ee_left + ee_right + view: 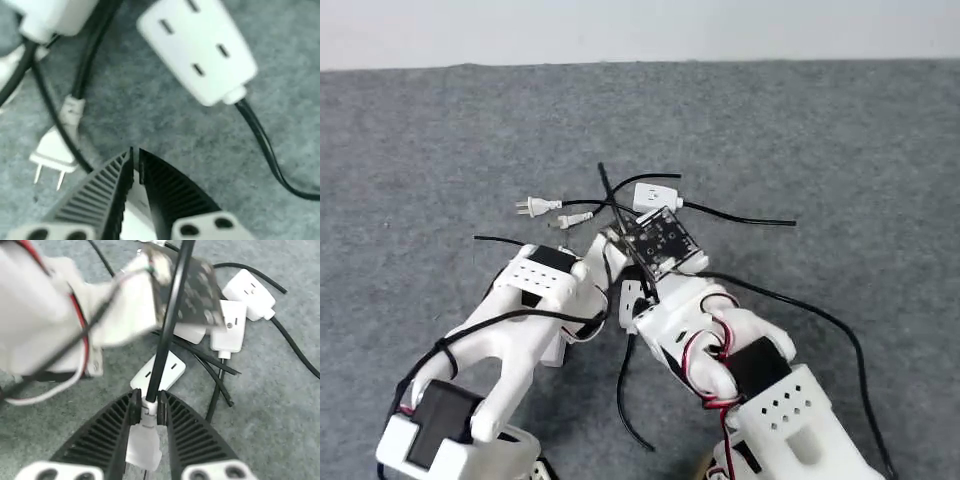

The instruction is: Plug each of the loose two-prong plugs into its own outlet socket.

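The left gripper point(134, 152) is hanging low over the gray counter point(165, 120) with its jaws pressed together. A loose two-prong plug point(52, 155) is lying just beside its tip, and a white outlet socket point(200, 50) is lying ahead of it. The right gripper point(147, 399) is pinching a second white plug point(142, 442), whose black cord point(170, 315) is running out from between the jaws. A flat socket point(159, 371) is lying just ahead of it among crossed cords.
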### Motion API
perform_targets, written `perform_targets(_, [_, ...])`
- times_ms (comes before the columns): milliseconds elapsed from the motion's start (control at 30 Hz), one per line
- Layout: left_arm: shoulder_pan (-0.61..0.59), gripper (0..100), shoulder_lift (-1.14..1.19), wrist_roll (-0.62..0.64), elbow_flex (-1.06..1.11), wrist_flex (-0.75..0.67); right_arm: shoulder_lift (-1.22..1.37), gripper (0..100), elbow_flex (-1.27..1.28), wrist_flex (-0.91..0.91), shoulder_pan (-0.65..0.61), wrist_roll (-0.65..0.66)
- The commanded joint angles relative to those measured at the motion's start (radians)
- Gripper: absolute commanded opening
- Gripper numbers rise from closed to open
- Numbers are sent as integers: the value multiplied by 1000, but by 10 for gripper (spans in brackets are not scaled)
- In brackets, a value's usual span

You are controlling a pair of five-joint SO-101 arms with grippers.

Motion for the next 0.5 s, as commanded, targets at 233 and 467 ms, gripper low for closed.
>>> perform_targets(233, [74, 13, -216, -141, 166, 3, 8, 8, -8, -30, 8, 3])
perform_targets(467, [74, 13, -328, -135, 245, -48, 12, 8, 2, -71, 18, -37])
